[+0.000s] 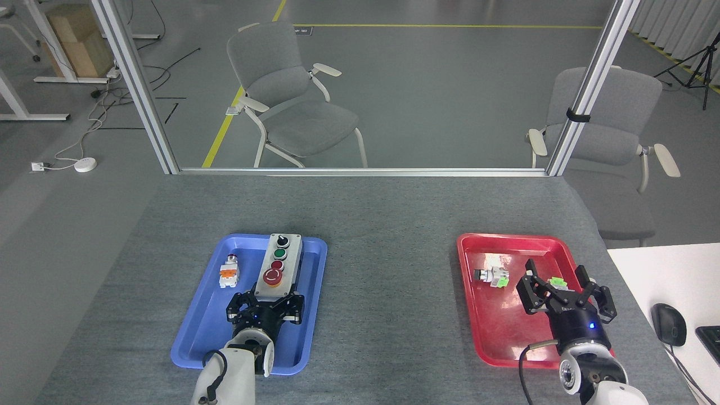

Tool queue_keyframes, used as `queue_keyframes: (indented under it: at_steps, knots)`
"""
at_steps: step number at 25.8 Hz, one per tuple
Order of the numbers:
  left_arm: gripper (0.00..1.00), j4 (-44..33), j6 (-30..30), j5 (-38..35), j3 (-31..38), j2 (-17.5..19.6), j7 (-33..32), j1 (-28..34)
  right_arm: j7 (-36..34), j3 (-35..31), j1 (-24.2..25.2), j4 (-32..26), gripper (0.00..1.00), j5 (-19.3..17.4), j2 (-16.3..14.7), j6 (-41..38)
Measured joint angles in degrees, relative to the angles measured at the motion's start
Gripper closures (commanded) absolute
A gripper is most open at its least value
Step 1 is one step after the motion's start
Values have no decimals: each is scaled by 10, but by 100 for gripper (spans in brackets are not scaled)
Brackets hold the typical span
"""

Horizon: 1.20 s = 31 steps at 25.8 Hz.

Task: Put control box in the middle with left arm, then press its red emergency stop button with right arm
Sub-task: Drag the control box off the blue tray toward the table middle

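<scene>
My left pincer (266, 305) sits over the near half of the blue tray (198, 323), its black fingers closed on the near end of the control box (277, 265). The fingertips flank that end's corners, and the box is clamped between them. The box lies lengthwise just beyond the pincer, inside the tray's right half, tilted a little to the right at its far end. Its red stop button (273, 276) is the cap nearest the pincer, with a small red button, a green one and a black knob running away from it in a row. A small white-and-orange switch part (228, 271) rests beyond and to the left of the pincer, apart from the box.

The bare grey cloth (391, 270) lies to the right of my left pincer, between the two trays.

My right pincer (565, 292) hangs over the red tray (495, 332), fingers splayed open and empty. A switch part (491, 276) lies to its left, a green-tipped piece (557, 280) just beyond it. Both trays rest on the worktop.
</scene>
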Motion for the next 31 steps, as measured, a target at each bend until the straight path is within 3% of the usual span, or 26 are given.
queue_keyframes:
  at_steps: [10,21,26,31]
  knots:
    - [100,-23,-36,16,7,7,-2,-5,0,0,-1,0,1,0,-1,0]
    - [100,-198,-78,67,4,36,-8,49,-2,0,-2,0,1,0,-3,1]
    - [100,-265,-84,64,-62,33,-10,92,-3,0,-1,0,1,0,-4,2]
    - [100,-285,-62,61,-135,23,-15,109,-2,0,-2,0,1,-1,-6,2]
